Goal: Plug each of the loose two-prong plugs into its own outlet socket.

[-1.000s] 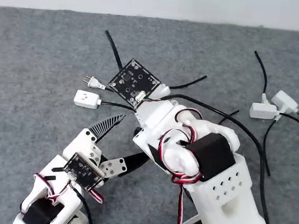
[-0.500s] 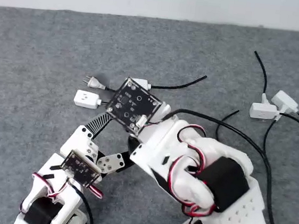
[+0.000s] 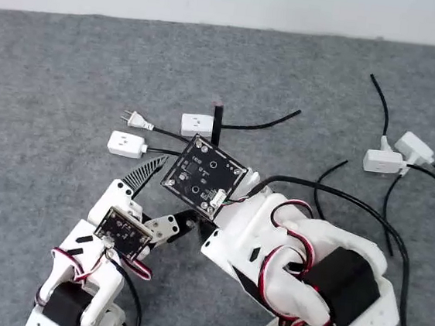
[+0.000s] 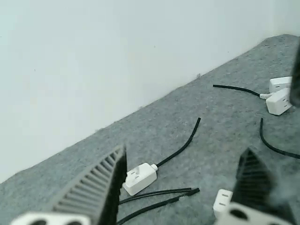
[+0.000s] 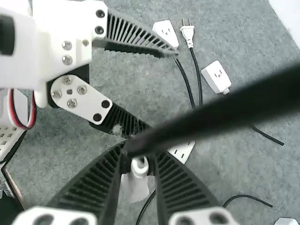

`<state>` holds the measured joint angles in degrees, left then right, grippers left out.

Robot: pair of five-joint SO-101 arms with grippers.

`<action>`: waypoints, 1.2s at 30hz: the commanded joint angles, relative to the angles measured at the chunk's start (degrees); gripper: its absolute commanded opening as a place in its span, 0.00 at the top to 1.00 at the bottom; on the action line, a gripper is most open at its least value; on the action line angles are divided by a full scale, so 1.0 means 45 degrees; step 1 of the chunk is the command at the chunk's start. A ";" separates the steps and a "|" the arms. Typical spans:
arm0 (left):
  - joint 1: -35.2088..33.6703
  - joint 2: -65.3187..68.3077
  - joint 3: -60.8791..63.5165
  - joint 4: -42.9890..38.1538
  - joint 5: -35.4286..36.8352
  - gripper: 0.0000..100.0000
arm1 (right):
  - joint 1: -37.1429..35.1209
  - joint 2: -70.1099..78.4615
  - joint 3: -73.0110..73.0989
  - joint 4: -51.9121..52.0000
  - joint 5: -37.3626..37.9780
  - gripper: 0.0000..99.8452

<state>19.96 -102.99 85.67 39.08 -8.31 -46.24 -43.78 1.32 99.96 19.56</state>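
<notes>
Both crowded together | right gripper (image 5: 139, 155) pinches plug (image 5: 139, 168) (cord (image 5: 225, 108) trailing) | left gripper (image 4: 185, 152) agape

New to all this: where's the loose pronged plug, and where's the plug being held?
loose plug (image 3: 135, 120), high view, on its white body.
held plug (image 5: 137, 185), right wrist view, on its white body.
</notes>
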 commanded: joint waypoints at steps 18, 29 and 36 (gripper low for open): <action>0.0137 -0.0020 0.0420 -0.0059 -0.0137 0.65 | 0.2120 -0.0088 0.2305 -0.2706 0.1485 0.99; 0.1387 -0.0039 -0.0186 0.0684 -0.0137 0.65 | 0.1768 -0.0088 0.2325 -0.3507 0.1582 0.99; 0.1270 -0.0039 -0.0322 0.0625 -0.0156 0.65 | 0.0361 -0.0186 0.2325 -0.2999 0.1074 0.99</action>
<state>25.58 -102.99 87.60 41.89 -8.40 -42.37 -43.87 11.96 85.36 25.36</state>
